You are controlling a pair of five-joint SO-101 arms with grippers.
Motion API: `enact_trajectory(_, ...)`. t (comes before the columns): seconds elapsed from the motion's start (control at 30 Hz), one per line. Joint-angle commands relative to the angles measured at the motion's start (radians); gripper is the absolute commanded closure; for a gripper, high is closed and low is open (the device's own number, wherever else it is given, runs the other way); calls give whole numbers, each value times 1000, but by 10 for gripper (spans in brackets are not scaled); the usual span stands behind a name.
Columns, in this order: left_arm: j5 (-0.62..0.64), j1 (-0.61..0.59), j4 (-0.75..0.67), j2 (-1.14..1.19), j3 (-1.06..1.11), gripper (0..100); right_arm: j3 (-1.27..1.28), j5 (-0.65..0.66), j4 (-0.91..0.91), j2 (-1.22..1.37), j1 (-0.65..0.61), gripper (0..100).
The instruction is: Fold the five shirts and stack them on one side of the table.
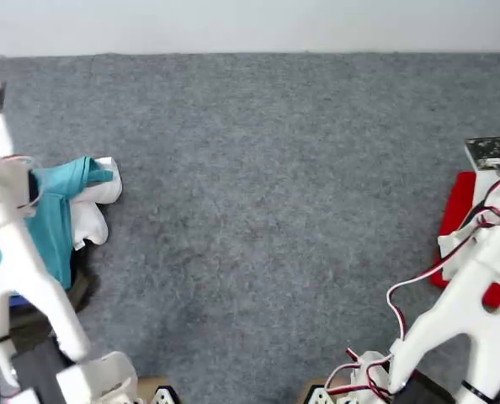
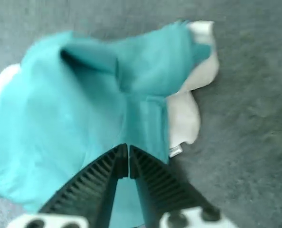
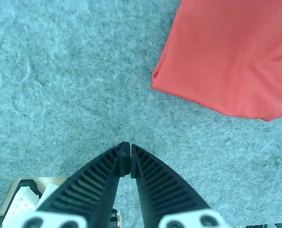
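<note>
A teal shirt point(image 2: 70, 109) lies crumpled on top of a white shirt point(image 2: 186, 111) at the left side of the grey table; in the high view the teal shirt point(image 1: 61, 215) and the white shirt point(image 1: 94, 215) sit beside the left arm point(image 1: 14, 244). My left gripper point(image 2: 128, 154) is shut, its tips together just above the teal cloth. A folded red shirt point(image 3: 226, 57) lies flat at the right edge, also seen as the red shirt point(image 1: 457, 220) in the high view. My right gripper point(image 3: 126, 154) is shut over bare carpet, short of the red shirt.
Grey carpet point(image 1: 275, 194) covers the table's wide middle. Dark and blue cloth point(image 1: 31, 324) lies under the left arm near the front left corner. The right arm point(image 1: 473, 295) with its cables stands at the front right. A pale wall runs along the far edge.
</note>
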Motion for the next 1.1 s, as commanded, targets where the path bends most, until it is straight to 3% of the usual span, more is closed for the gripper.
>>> enact_trajectory(0.0,6,77,43,-95,-88,987,-6,-11,41,-31,-8,987)
enact_trajectory(0.13,-23,43,51,-81,-48,968,-3,-11,41,-31,-8,987)
enact_trajectory(0.33,31,-170,-34,57,-5,733,-2,-11,41,-31,-8,987)
enact_trajectory(0.47,0,-216,-55,209,-5,718,-2,-11,41,-28,-8,987)
enact_trajectory(0.6,-2,-212,-57,331,-31,772,-2,-11,41,-31,-8,987)
enact_trajectory(0.73,-9,-186,-55,365,-96,990,-2,-11,41,-31,-8,987)
enact_trajectory(0.97,0,-20,106,224,-269,988,-2,-11,42,-31,-8,987)
enact_trajectory(1.07,84,100,126,124,-328,988,-2,-14,42,-31,-8,987)
